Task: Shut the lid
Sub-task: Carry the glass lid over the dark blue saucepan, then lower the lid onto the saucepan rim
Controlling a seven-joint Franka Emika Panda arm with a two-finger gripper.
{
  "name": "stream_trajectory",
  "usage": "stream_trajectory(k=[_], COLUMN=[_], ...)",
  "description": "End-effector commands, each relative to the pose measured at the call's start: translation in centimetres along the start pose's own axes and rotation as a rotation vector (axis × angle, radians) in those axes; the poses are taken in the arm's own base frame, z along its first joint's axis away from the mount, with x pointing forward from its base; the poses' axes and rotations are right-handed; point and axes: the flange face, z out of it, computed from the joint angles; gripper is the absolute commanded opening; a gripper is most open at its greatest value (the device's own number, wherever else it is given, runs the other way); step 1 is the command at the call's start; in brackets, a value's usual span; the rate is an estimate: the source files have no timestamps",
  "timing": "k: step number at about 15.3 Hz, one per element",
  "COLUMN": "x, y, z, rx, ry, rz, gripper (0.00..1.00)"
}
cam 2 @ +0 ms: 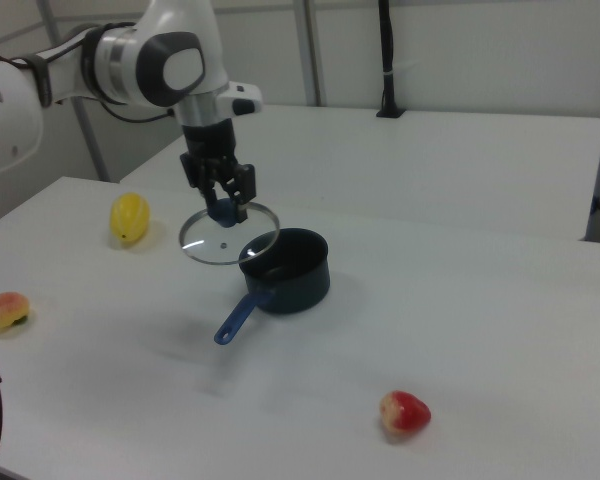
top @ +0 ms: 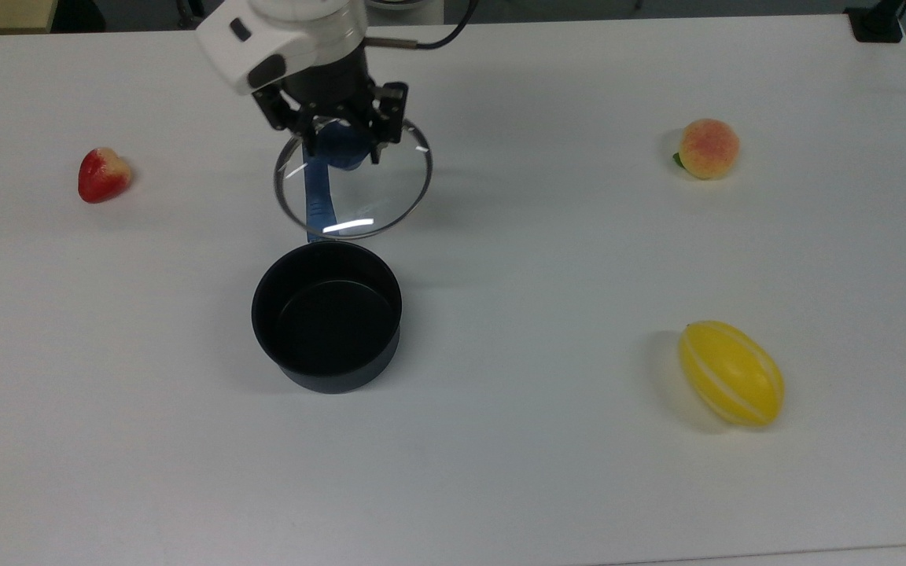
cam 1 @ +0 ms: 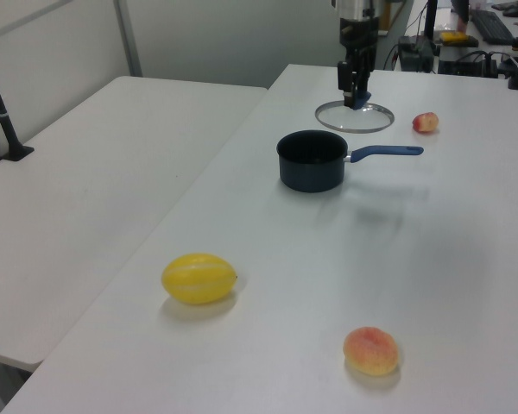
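Half of the work looks done: the claw grips the lid by its knob, above the saucepan handle; lowering it onto the pan remains.

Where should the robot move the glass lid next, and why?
Probably toward the top view's bottom, until it sits above the saucepan. The fingers grip the blue knob and hold the lid in the air over the pan's handle, not yet over the open pan.
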Motion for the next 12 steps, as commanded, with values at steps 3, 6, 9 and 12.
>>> stream_trajectory(k=[3,6,9,12], x=[3.9,4.9,5.6,6.6], y=[1.5,1.5,1.9,1.8], z=[1.5,3.0,4.5,5.4], rx=[-0.014,-0.014,-0.020,-0.022], ry=[0.023,0.041,0.046,0.056], rz=[0.027,0.028,0.035,0.034], gripper=[0.10,0.10,0.10,0.09])
